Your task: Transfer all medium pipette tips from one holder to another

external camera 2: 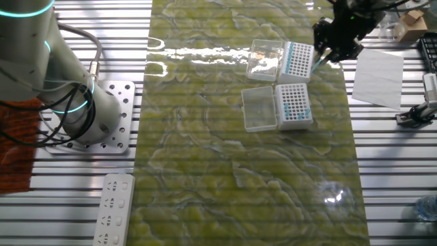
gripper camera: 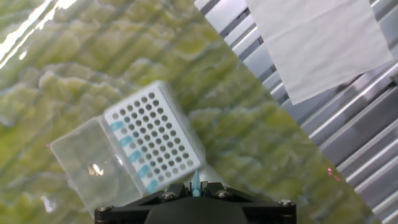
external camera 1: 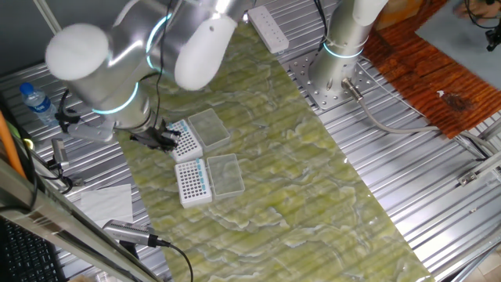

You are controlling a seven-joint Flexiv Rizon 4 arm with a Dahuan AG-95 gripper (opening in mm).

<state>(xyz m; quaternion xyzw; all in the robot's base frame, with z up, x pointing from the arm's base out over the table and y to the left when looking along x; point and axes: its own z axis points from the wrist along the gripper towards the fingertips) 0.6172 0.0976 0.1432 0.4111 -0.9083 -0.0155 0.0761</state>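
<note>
Two white tip holders lie side by side on the green mat, each with its clear lid open. The far holder (external camera 2: 298,60) (external camera 1: 185,139) carries one row of light-blue medium pipette tips (external camera 2: 304,59). The near holder (external camera 2: 293,104) (external camera 1: 193,181) (gripper camera: 155,140) is mostly bare dark holes, with one row of blue tips (gripper camera: 133,155) along its lid side. My gripper (external camera 2: 323,57) (external camera 1: 162,138) (gripper camera: 196,186) hangs just beside the far holder's outer edge. It is shut on a single blue tip (gripper camera: 196,181) that points downward between the fingers.
A white paper sheet (external camera 2: 377,75) (gripper camera: 317,43) lies on the ribbed metal table beside the holders. A water bottle (external camera 1: 35,102) stands at the table edge. A second arm's base (external camera 2: 102,116) and a power strip (external camera 2: 116,208) sit across the mat.
</note>
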